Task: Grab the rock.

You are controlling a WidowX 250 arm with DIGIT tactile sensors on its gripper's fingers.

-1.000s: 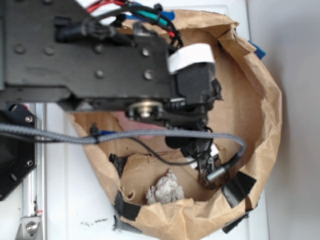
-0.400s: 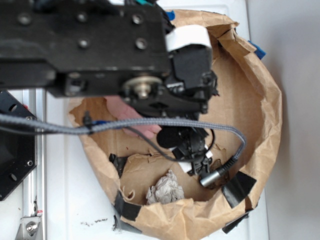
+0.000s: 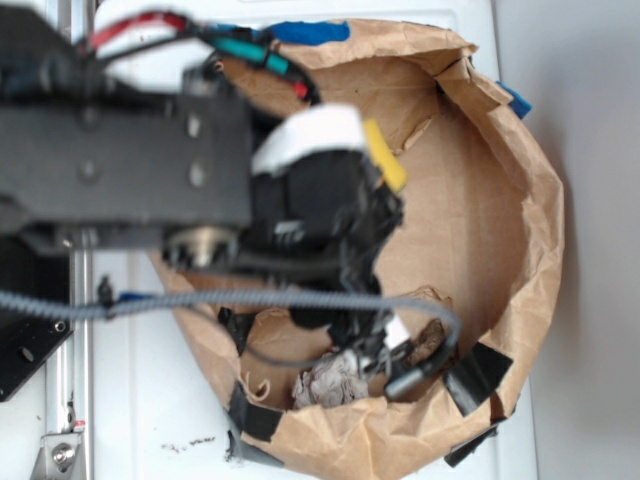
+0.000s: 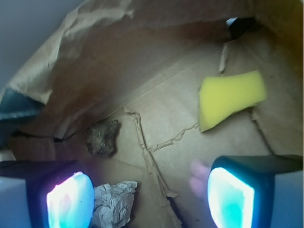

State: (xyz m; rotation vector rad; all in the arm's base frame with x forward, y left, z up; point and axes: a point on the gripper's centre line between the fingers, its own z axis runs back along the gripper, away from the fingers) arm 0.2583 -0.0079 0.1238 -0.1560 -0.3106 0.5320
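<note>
The claw (image 4: 149, 197) hangs spread wide with nothing between its pads, above the floor of a brown paper enclosure (image 3: 520, 190). The rock (image 4: 103, 137) lies on bare cardboard close to the creased paper wall, apart from the claw. A pale crumpled lump (image 4: 113, 203) sits just beside the left pad. The yellow sponge (image 4: 229, 98) rests well apart, with open floor between it and the rock.
</note>
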